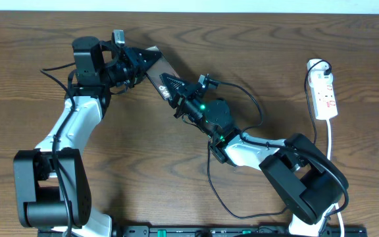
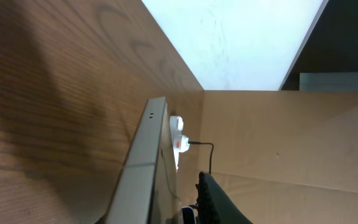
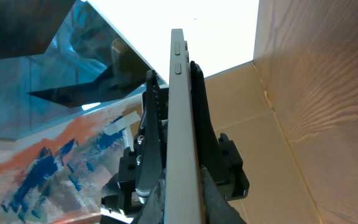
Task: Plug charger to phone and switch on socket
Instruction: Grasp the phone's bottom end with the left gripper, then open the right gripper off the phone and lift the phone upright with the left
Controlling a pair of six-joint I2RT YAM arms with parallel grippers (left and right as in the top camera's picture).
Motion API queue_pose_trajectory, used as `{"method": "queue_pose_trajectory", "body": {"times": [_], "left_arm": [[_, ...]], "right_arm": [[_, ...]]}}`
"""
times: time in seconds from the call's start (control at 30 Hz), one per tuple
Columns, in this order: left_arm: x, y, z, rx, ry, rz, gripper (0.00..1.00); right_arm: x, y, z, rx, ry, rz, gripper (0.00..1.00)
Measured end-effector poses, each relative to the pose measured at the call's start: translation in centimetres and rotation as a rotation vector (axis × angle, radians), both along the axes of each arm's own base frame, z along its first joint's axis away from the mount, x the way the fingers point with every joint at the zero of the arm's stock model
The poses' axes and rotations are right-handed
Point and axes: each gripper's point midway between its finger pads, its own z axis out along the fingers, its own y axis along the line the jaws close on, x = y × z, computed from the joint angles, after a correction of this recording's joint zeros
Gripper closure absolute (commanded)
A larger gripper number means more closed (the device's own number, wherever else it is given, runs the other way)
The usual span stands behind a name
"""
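Black right fingers [image 3: 149,143] pinch the slim phone [image 3: 180,124].

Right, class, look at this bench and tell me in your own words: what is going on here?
The right tool is clamped on the edge of the phone. The left tool is at the phone's other end, but whether it grips is unclear. The charger is plugged into the socket off to the right. Its plug tip isn't visible, so no connection to the phone shows.
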Motion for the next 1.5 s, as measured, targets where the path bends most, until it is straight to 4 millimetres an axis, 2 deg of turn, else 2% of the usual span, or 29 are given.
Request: {"method": "queue_pose_trajectory", "body": {"times": [0.87,1.13,1.37,1.47,1.5], "left_arm": [[0.2,0.2,-0.2,0.006,0.004,0.014,0.79],[0.4,1.3,-0.2,0.007,0.005,0.037,0.79],[0.4,1.3,-0.2,0.007,0.006,0.038,0.79],[0.4,1.3,-0.3,0.008,0.010,0.038,0.81],[0.4,1.3,-0.3,0.008,0.011,0.038,0.87]], "right_arm": [[-0.1,0.1,-0.1,-0.004,0.003,0.006,0.99],[-0.4,0.4,-0.2,-0.007,0.004,0.030,0.99],[-0.4,0.4,-0.2,-0.007,0.004,0.031,0.99],[-0.4,0.4,-0.2,-0.008,0.004,0.032,0.99],[-0.4,0.4,-0.2,-0.008,0.005,0.032,0.99]]}}
